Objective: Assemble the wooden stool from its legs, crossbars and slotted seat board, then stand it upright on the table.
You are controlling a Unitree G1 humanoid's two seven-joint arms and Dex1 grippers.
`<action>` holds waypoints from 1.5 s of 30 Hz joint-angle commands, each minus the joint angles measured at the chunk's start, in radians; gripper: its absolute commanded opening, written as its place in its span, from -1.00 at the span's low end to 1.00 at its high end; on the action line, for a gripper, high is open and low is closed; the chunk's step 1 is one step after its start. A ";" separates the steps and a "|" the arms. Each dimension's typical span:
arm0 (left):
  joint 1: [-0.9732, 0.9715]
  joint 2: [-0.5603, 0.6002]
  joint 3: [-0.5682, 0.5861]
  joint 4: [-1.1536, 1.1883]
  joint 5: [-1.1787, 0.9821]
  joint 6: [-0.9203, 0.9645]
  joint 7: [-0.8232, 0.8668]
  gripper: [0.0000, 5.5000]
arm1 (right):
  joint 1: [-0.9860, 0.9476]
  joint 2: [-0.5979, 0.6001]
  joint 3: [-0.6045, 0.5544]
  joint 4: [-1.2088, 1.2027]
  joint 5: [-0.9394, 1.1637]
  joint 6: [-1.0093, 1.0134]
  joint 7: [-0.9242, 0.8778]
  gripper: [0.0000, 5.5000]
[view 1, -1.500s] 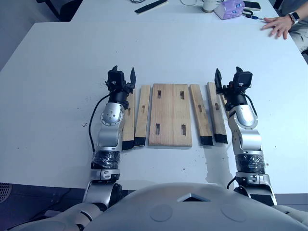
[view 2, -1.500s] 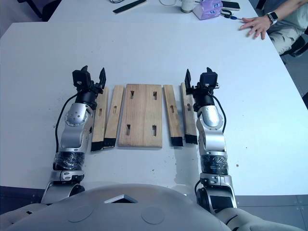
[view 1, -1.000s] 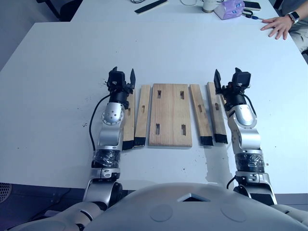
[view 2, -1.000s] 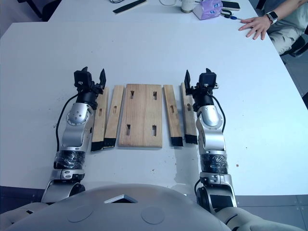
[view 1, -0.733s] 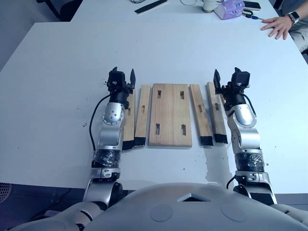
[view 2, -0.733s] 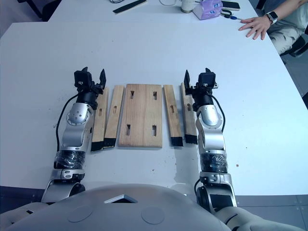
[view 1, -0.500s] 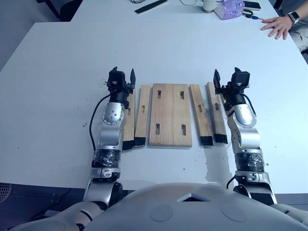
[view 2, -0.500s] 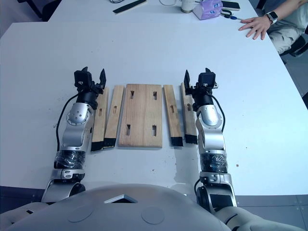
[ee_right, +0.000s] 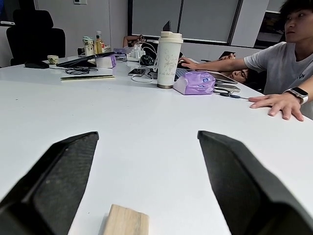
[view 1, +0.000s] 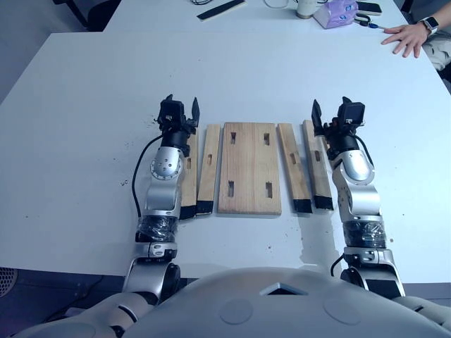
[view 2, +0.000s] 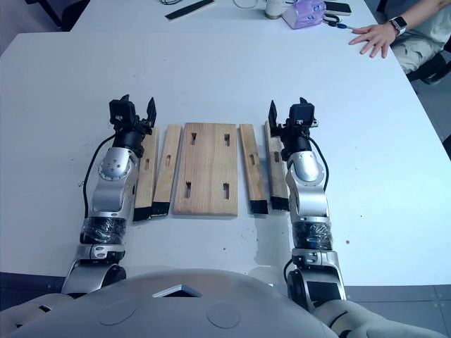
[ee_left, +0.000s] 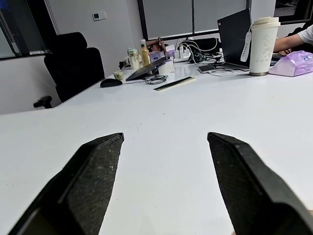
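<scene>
fingers [ee_right: 49,181] of right gripper [view 1: 329,113] stood apart, empty, over the far end of outer right leg [view 1: 319,169], which lay lengthwise along that arm; left gripper [view 1: 182,107] likewise spread.

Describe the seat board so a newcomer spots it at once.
On the white table, five flat wooden pieces lie in a row. The seat board is the middle one: far wider than the narrow strips flanking it, with four slots.

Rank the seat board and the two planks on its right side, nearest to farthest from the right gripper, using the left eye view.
1. Outer right plank, just beside the right gripper.
2. Inner right plank, next one inward.
3. Seat board, in the middle.
</scene>
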 commanded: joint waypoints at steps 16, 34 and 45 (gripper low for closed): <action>0.463 0.293 0.056 -0.854 -0.085 0.919 -0.232 0.16 | 0.209 0.020 -0.029 -0.258 -0.014 0.078 -0.086 0.36; 0.502 0.363 0.047 -0.764 -0.127 1.011 -0.262 0.16 | 0.267 0.045 -0.018 -0.321 -0.034 0.123 -0.111 0.36; 0.468 0.356 0.149 -0.538 -0.196 0.908 -0.294 -0.16 | 0.278 0.058 -0.015 -0.341 -0.039 0.126 -0.128 0.36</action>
